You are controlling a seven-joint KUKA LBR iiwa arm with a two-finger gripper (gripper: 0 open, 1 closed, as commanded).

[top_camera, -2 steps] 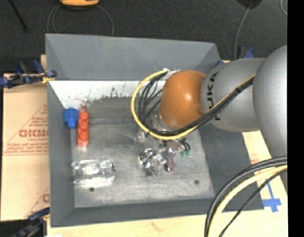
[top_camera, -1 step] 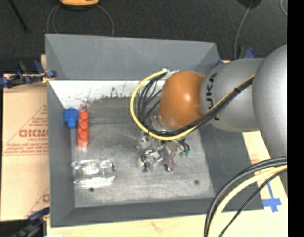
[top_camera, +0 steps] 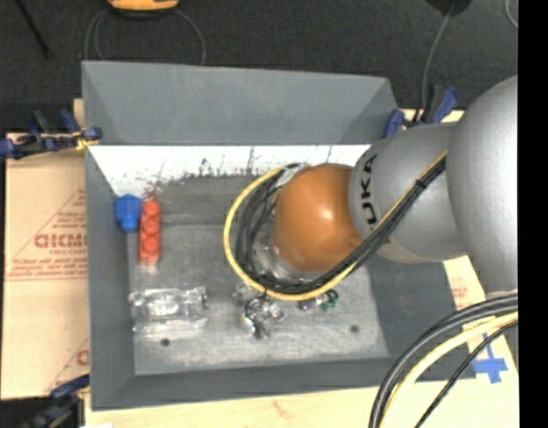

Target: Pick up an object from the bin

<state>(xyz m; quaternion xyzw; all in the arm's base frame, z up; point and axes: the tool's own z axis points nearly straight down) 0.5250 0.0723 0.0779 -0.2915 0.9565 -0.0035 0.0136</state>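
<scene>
Gripper (top_camera: 265, 303): low beneath orange wrist cover (top_camera: 314, 217), above small silvery item (top_camera: 256, 321), front-middle of bin (top_camera: 238, 105) floor, likely target; grasp state cannot be told, cover hides it. Blue cap (top_camera: 126, 212), orange ribbed piece (top_camera: 150, 234): by left wall

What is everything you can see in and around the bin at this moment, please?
bin: one, grey metal, centre of the view
cap-like piece: one, blue, left of the bin floor, against the knobbly piece
knobbly piece: one, orange-red, left of the floor, just right of the blue one
clear plastic piece: one, transparent, near left of the floor
shiny cluster: one, silvery, near middle, just below the orange cover; whether it is a loose thing or part of the robot, cannot tell
arm: one, silver-grey, from the right
orange cover: one, rounded, over the floor's middle
cables: yellow and black, looped round the cover
</scene>
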